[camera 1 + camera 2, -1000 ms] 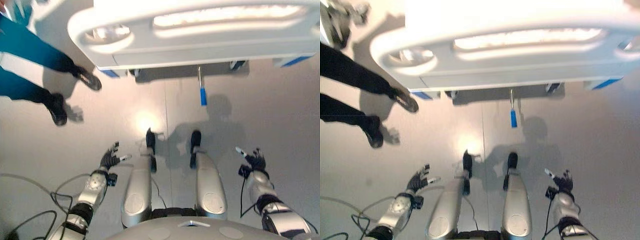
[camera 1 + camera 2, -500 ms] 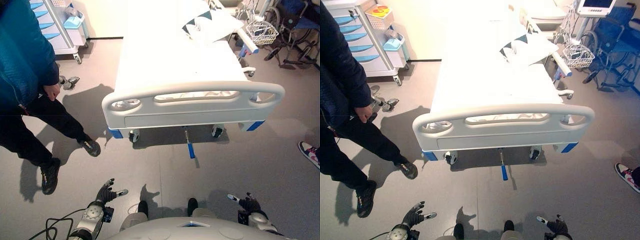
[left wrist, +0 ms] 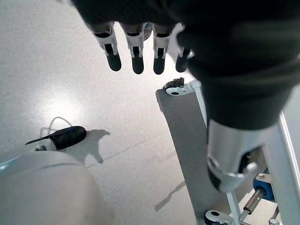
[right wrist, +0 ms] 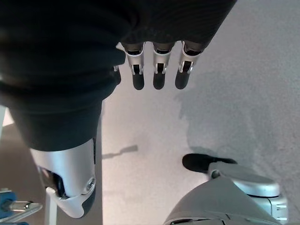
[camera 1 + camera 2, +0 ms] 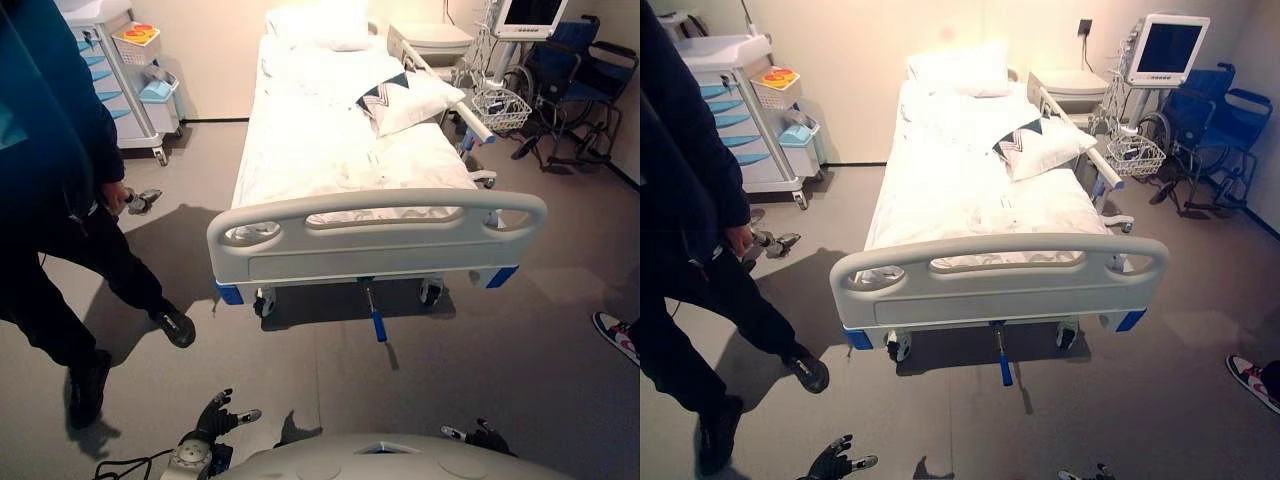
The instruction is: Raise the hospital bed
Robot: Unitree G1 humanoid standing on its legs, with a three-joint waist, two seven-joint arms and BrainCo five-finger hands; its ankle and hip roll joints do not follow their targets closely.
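Grey floor (image 5: 1200, 330), cream wall (image 5: 860, 40)

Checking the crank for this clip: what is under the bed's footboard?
Under the footboard a blue-handled crank sticks out between two casters. Its mechanism further under the bed is hidden.

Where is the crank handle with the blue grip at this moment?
In the left eye view the crank handle hangs under the middle of the bed's white footboard, between the two foot-end wheels, its blue grip pointing toward the robot.

Silver dark-tipped fingers (image 3: 136, 51) under a dark ribbed cover (image 3: 234, 56).
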